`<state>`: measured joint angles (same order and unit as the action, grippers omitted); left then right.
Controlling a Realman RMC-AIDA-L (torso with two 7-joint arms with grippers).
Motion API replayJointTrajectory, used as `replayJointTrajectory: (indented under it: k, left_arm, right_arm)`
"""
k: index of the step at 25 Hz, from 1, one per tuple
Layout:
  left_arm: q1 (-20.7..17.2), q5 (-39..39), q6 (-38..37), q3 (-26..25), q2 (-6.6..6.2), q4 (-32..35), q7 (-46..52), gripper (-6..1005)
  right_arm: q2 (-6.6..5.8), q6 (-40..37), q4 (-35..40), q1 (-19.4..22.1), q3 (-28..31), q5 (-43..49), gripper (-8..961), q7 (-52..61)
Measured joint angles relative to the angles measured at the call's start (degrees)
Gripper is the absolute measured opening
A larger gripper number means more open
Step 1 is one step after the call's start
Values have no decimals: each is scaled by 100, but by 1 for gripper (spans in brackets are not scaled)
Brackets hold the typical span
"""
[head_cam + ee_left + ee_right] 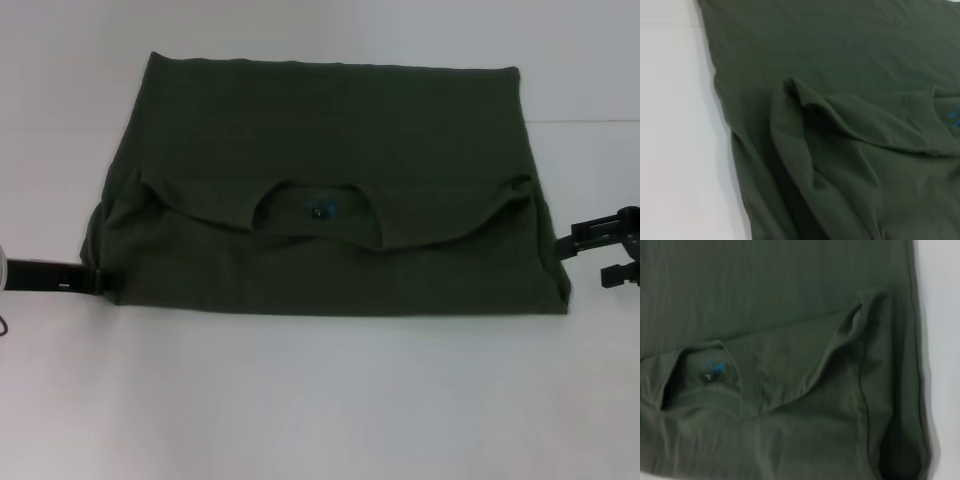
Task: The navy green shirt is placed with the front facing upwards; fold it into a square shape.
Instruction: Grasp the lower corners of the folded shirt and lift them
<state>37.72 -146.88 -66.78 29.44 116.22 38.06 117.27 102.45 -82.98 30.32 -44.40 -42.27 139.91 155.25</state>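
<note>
In the head view, one navy green shirt (330, 190) lies flat in the middle of the white table (320, 400), already folded into a broad rectangle. Its collar (318, 212) faces up near the centre, with the blue print showing inside the neck. Bare table surrounds all four edges, with the widest open strip along the near side. The left gripper (95, 281) sits at the shirt's near left corner, touching the cloth; its fingers are closed. The right gripper (612, 250) hovers just beside the shirt's right edge, its fingers apart and holding nothing.

The left wrist view shows the shirt (850, 125) with a raised fold and its outer edge running along bare table (675, 150).

The right wrist view shows the shirt (790, 300), the collar opening with blue print, and a narrow strip of table (942, 340) past the hem edge.
</note>
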Motion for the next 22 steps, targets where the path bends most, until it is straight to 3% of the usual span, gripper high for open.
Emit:
replayJointTrajectory:
  k: [1, 10, 22]
  left_arm:
    - [-1, -7, -1, 2, 1, -1, 10, 33]
    - [-2, -17, -2, 17, 13, -12, 20, 34]
    - [-11, -16, -1, 32, 23, -27, 22, 36]
  right_arm:
    - [77, 174, -19, 19, -18, 1, 894, -59]
    - [354, 580, -67, 31, -82, 1, 878, -169]
    - [589, 931, -81, -48, -290, 1, 856, -203]
